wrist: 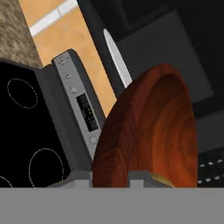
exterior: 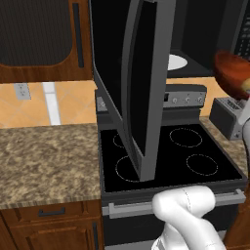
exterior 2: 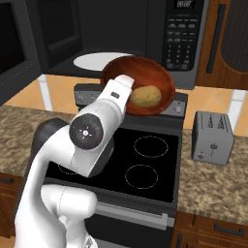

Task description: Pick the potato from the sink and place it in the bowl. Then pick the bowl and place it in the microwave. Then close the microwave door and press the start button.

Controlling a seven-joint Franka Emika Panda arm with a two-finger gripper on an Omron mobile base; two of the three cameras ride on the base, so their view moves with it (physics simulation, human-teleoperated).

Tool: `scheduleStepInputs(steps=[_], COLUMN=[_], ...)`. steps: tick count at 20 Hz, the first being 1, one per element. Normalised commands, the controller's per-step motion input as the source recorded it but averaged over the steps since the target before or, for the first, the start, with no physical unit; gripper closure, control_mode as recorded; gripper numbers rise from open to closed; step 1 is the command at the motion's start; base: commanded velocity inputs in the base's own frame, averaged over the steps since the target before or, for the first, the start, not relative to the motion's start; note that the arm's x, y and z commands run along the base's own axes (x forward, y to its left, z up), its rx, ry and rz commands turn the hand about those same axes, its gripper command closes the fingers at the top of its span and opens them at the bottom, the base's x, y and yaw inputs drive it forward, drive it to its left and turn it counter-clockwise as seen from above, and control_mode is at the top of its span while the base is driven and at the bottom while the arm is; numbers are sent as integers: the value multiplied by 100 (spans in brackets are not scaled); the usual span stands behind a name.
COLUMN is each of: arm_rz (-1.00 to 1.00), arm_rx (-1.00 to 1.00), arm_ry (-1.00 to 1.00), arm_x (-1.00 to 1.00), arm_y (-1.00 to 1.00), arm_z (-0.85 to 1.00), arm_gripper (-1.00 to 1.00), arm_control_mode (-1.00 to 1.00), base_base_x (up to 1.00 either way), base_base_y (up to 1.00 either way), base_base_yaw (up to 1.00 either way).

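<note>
I've got the bowl (exterior 2: 140,85) up in the air over the stove (exterior 2: 140,164), just in front of the open microwave (exterior 2: 111,29). The potato (exterior 2: 146,96) sits inside the bowl, so step one looks done. My tool (wrist: 110,177) is pressed tight, pinching the bowl's rim; in the hand view one fingertip sits on each side of the wall. The bowl is tilted a bit toward me but the potato rests in it.

The microwave door (exterior: 132,83) is swung wide, hanging out over the stove. The white turntable (exterior 2: 99,60) is bare, with the bowl just short of the opening and near its level. In the left base view the bowl shows at the right edge, near the cavity.

Where I'd put progress: potato in the bowl and bowl picked, both done. Left to do: slide the bowl in onto the turntable, let go, back out, shut the door, hit start on the panel (exterior 2: 180,34). Roughly halfway, I'd say.

The toaster (exterior 2: 211,138) sits on the counter (exterior 2: 213,184) to the right, out of my way.
</note>
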Motion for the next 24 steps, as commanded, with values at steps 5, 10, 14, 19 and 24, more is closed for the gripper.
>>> scheduleStepInputs(steps=[5,10,14,19,24], arm_rz=[29,19,17,8,2], arm_rx=[-15,-16,-12,-4,-7], arm_ry=[-1,-8,0,0,0], arm_x=[0,0,2,74,82], arm_y=[53,67,63,33,7], arm_z=[23,15,-1,12,22], arm_gripper=[100,100,100,100,100], arm_control_mode=[-100,-100,-100,-100,-100], base_base_x=[0,0,0,0,0], base_base_y=[0,0,0,0,0], base_base_yaw=[0,0,0,0,0])
